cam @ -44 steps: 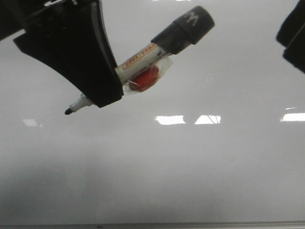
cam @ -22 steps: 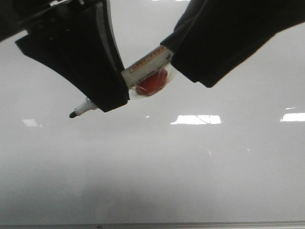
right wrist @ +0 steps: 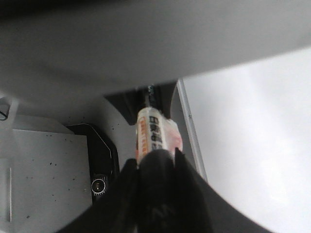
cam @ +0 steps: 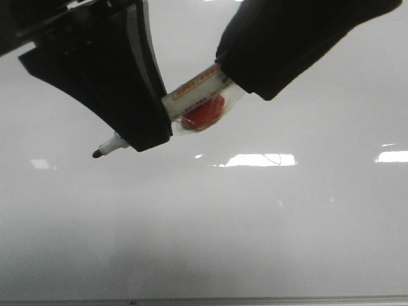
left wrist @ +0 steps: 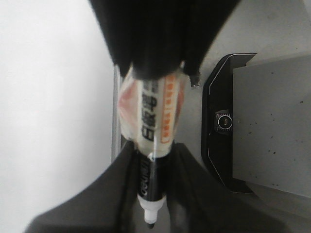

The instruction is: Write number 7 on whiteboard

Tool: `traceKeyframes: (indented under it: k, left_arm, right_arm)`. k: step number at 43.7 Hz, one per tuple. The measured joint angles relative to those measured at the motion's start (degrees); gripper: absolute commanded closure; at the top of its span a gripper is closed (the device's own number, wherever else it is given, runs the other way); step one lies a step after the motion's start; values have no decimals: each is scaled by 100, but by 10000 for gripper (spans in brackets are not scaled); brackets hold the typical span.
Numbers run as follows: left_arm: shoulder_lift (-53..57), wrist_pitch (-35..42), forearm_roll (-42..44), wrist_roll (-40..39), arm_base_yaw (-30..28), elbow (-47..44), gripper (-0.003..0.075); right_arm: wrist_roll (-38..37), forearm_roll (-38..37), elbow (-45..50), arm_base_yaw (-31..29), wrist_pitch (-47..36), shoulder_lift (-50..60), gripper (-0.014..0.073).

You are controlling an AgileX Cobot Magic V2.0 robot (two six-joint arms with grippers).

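- the left gripper [cam: 137, 137] reaches in from the upper left of the front view, its dark fingers clamped on the barrel of a whiteboard marker [cam: 194, 95] near the writing end
- the marker lies tilted, its black tip [cam: 97, 153] low on the left and its rear end rising to the right; the tip pokes out just past the left fingers [left wrist: 121, 194], above the whiteboard [cam: 255, 217]
- whether the tip touches the board cannot be told
- the right gripper [cam: 255, 83] comes down from the upper right and is closed around the marker's cap end, hiding the cap; in the right wrist view its fingers [right wrist: 121, 194] flank the dark end on both sides
- between the two grippers shows the white printed label with orange lettering and a red blob under clear wrap [cam: 204, 115]
- the number 7 is not to be seen on the glossy grey-white surface; only bright light glares and a thin metal edge strip [cam: 255, 299] along the bottom
- a second ago the right gripper was off at the far right edge and the black cap stood bare; half a second ago it had arrived over the cap, and since then it sits slightly nearer the left gripper
- the left gripper and tip have barely shifted
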State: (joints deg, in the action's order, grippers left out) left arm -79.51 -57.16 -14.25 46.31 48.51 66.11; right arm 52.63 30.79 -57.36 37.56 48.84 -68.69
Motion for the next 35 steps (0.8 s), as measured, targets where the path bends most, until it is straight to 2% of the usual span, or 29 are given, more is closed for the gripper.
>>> traceKeyframes:
  k: [4, 9, 14, 19, 27, 31, 35]
  left_arm:
    - [0, 0, 0, 10, 0, 0, 464]
    - [0, 69, 120, -72, 0, 0, 383]
    - [152, 72, 362, -513, -142, 0, 384]
    - [583, 62, 525, -838, -616, 0, 384]
    - [1566, 76, 199, -945, -1712, -309, 384]
    - [2049, 148, -157, -954, -2287, -598, 384]
    - [2572, 360, -576, -954, -2859, -960, 384]
  right_arm:
    - [9, 0, 0, 0, 14, 0, 661]
    - [9, 8, 0, 0, 17, 0, 661]
    - [-45, -47, 0, 0, -41, 13, 661]
    - [-459, -569, -11, -58, 33, 165, 661]
    - [-2008, -1650, 26, -653, 217, 670, 661]
    - [-2859, -1788, 232, -1011, 123, 1057, 661]
    - [-3370, -1788, 709, -1172, -238, 1502, 661]
